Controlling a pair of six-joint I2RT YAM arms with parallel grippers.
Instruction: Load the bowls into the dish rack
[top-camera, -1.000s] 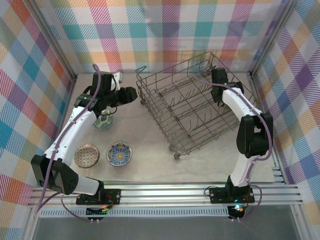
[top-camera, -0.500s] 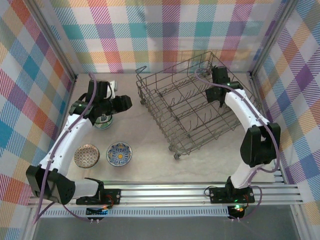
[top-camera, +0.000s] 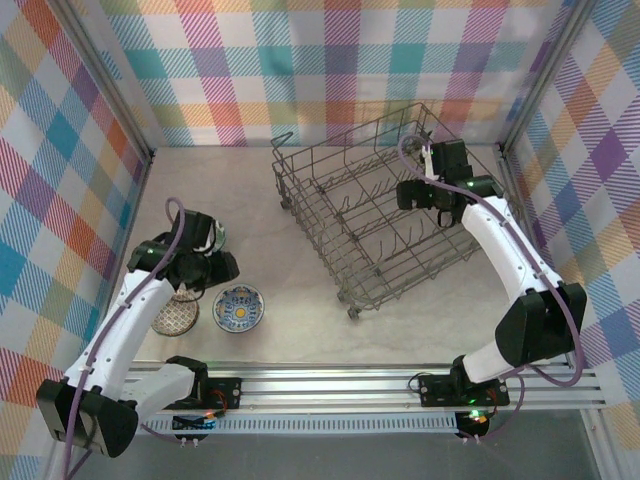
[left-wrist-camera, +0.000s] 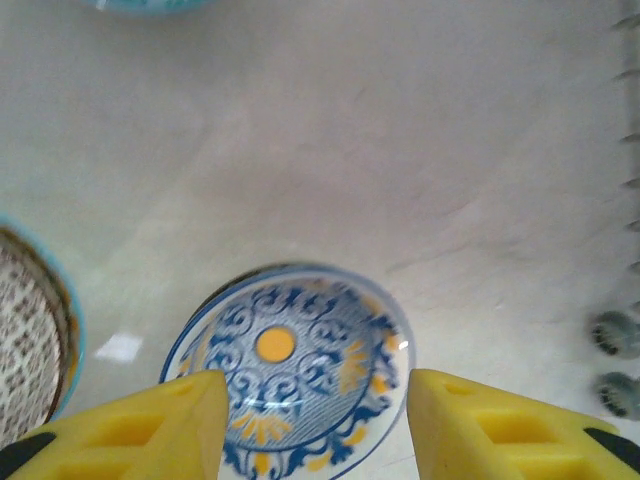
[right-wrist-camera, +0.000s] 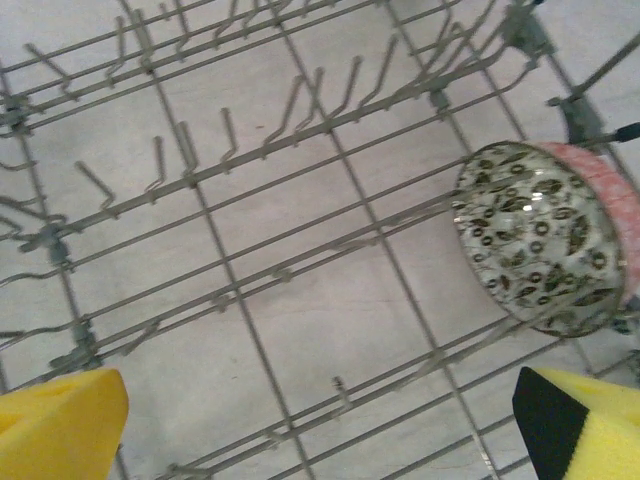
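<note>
Dish rack (top-camera: 345, 205): grey wire basket on the far right half of the table, set at an angle to the table edges. In the right wrist view I see its rows of upright tines (right-wrist-camera: 330, 140).
Table (top-camera: 290, 300): pale stone-look top, and I read bare surface between the rack and the loose bowls.
Right gripper (top-camera: 415, 195): over the rack interior, near its right side. In its own camera the jaws stand wide apart (right-wrist-camera: 320, 420), with nothing between them but rack wire below.
Left gripper (top-camera: 215, 270): well above the near-left table, just beside the loose bowls. From its wrist camera (left-wrist-camera: 315, 405) I see the jaws parted and not gripping, one yellow finger (left-wrist-camera: 150, 425) on each side of the blue-white bowl underneath.
Blue-white bowl (top-camera: 239, 306): upright on the table and outside the rack, with a yellow dot in its centre (left-wrist-camera: 290, 365).
Tan-brown bowl (top-camera: 172, 315): on the table just left of the blue-white one, close but apart, partly under the left arm (left-wrist-camera: 25, 340).
Grey patterned bowl (right-wrist-camera: 545, 235): in the rack, standing on edge among the wires. I see red-orange behind it, and I can't tell whether that is a second bowl or its own outer side.
</note>
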